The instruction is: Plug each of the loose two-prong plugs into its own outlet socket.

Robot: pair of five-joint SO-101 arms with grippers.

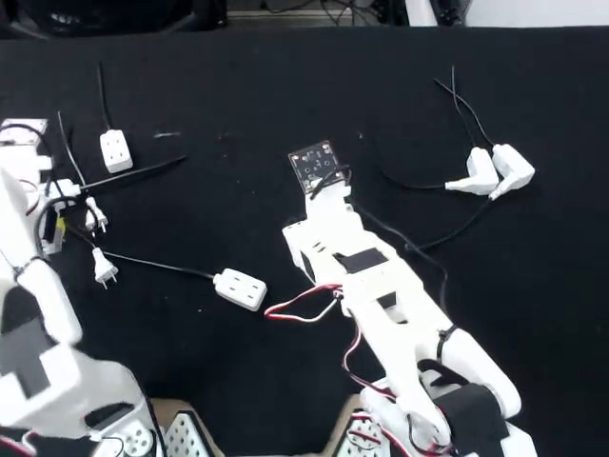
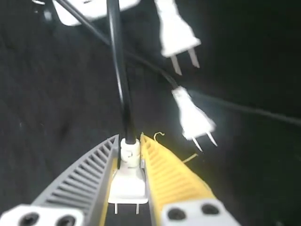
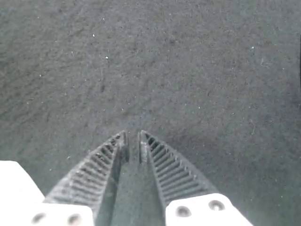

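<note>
**Left gripper (image 2: pixel 129 141) clamps a plug (image 2: pixel 127 181) lengthwise**
We see its prongs pointing back at the wrist, away from the outlet (image 2: pixel 89 7) ahead; right gripper (image 3: pixel 133 139) closed, empty

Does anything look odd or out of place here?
Yes. The plug shut in the left jaws is backwards: its prongs point toward the wrist and its cable runs ahead, which seems wrong for plugging in.

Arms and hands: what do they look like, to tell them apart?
Left arm and right arm: white with black panels, red and white wires on the right. Left hand: one grey, one yellow ribbed finger. Right hand: two dark ribbed fingers.
</note>
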